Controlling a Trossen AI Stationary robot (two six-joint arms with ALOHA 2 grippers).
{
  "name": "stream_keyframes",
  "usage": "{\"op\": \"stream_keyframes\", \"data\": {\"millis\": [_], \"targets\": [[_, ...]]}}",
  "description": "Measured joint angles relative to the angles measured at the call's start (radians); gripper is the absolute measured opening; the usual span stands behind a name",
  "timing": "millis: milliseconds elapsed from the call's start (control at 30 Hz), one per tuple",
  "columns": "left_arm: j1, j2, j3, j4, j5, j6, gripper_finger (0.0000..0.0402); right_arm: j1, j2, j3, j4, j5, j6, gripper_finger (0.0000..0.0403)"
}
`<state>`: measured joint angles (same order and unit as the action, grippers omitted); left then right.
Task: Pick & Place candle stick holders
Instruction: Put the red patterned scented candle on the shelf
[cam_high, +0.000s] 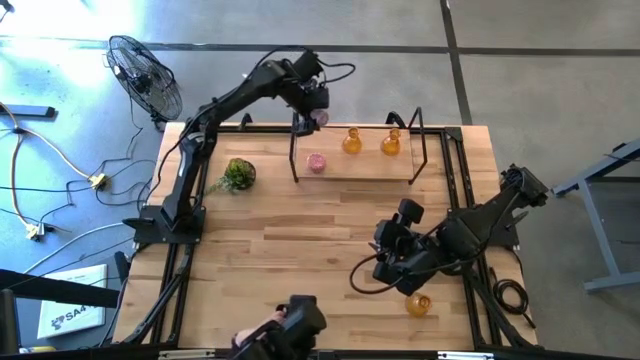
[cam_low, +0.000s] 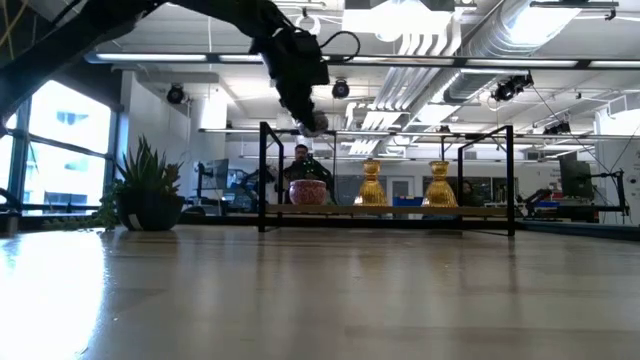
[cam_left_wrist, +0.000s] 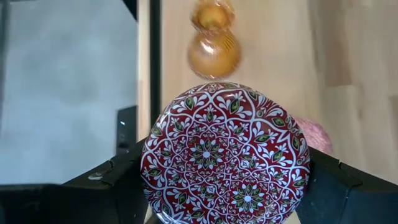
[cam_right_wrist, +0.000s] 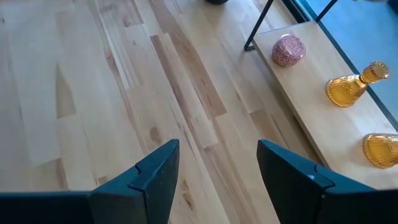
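You are in the placing step with the left arm. The left gripper (cam_high: 312, 108) hangs at the upper middle of the high view, over the left end of the wooden shelf (cam_high: 372, 168). It is clamped on a pink holder (cam_left_wrist: 224, 155). In the left wrist view the holder's round red-and-white patterned face fills the gap between the two dark fingers. In the low view it is above shelf level, at the upper centre of the frame, so it is not yet set down.

Three holders stand on the shelf. A second pink holder (cam_high: 316, 162) is toward the left end, and two amber holders (cam_high: 352, 141) (cam_high: 391, 143) are to its right. One more amber holder (cam_high: 418, 304) sits on the table at the lower right of the high view, close to the right arm. No light blue holder can be made out.

The right gripper (cam_right_wrist: 217, 180) waits over bare table at the lower right of the high view, with its fingers apart and nothing between them.

Your next move is likely a straight descent onto free board. Watch the post of the black frame (cam_high: 292, 150) at the shelf's left end. Keep clear of the pink holder already seated just beside the drop spot. Let go only once the base rests flat on the board.
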<state>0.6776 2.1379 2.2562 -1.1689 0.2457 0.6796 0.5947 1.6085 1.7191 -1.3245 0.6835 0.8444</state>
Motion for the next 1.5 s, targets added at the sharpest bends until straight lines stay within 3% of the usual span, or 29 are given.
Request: {"op": "stream_keyframes", "data": {"millis": [300,500,833,1500], "targets": [[-0.012,0.077,-0.003,0.003,-0.106,-0.104,0.0286,0.0,0.0,0.0,0.0,0.008,0.0,0.021],[-0.018,0.114,-0.003,0.065,-0.117,-0.364,0.0286,-0.002,0.0,0.0,0.0,0.014,0.0,0.021],[-0.026,0.14,-0.005,0.114,-0.141,-0.62,0.0292,-0.033,0.0,0.0,-0.002,0.029,0.006,0.021],[-0.039,0.206,-0.006,0.017,-0.162,-0.534,0.0297,-0.046,0.0,0.0,0.006,0.04,0.012,0.021]]}}
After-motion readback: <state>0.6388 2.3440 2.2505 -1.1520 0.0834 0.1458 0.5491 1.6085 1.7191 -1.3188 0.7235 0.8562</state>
